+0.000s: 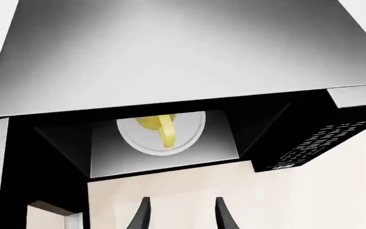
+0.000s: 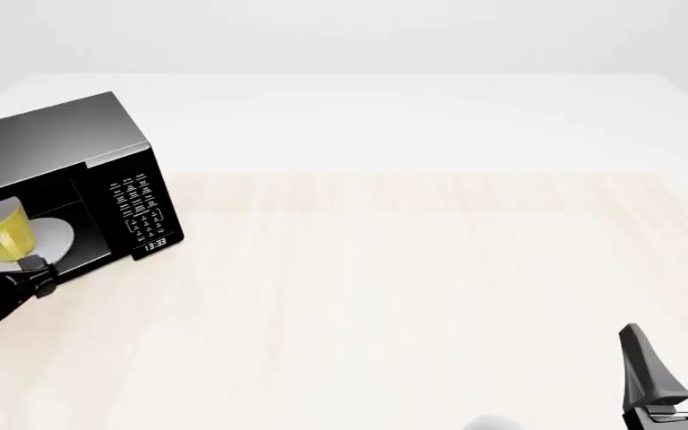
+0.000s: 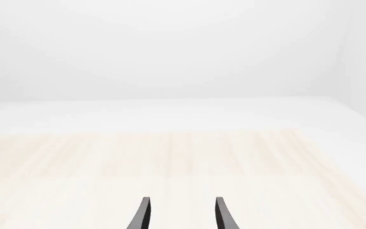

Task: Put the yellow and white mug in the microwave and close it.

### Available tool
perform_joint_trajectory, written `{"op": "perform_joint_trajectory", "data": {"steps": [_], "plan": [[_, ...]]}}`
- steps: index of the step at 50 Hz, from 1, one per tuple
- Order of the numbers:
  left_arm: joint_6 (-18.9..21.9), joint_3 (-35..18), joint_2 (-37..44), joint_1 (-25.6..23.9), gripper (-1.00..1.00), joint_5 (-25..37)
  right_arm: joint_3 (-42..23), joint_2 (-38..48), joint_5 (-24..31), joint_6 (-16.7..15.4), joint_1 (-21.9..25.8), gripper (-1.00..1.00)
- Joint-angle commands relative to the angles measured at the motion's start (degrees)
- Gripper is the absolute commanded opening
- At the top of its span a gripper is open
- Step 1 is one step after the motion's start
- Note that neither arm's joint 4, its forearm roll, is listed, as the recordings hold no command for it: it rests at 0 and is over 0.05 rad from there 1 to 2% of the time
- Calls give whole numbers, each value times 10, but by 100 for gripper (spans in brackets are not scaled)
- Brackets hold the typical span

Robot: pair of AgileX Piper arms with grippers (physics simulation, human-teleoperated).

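The black microwave (image 2: 69, 143) stands at the table's far left with its door swung open. The yellow and white mug (image 2: 1, 228) sits inside the cavity on the round white turntable plate (image 2: 60, 237). In the left wrist view the mug (image 1: 159, 128) shows from above on the plate (image 1: 189, 131), handle towards the opening. My left gripper (image 1: 183, 217) is open and empty, just outside the microwave's opening (image 1: 164, 164) and apart from the mug. My right gripper (image 2: 679, 358) is open and empty at the near right, over bare table (image 3: 183, 162).
The keypad and clock (image 2: 141, 206) face the table's middle. The open door's edge (image 1: 49, 210) shows beside my left gripper. A plain white rounded object (image 2: 487, 423) peeks in at the front edge. The pale wood table (image 2: 416, 287) stretches between the arms.
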Motion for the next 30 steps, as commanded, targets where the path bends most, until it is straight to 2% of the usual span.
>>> {"op": "perform_joint_trajectory", "data": {"steps": [1,17,30], "plan": [[20,34,-77,6,100,24,0,-1,0,-2,0,100],[17,49,-177,2,100,86,0,-1,0,-2,0,100],[15,50,-273,-7,100,169,0,-1,0,-2,0,100]]}}
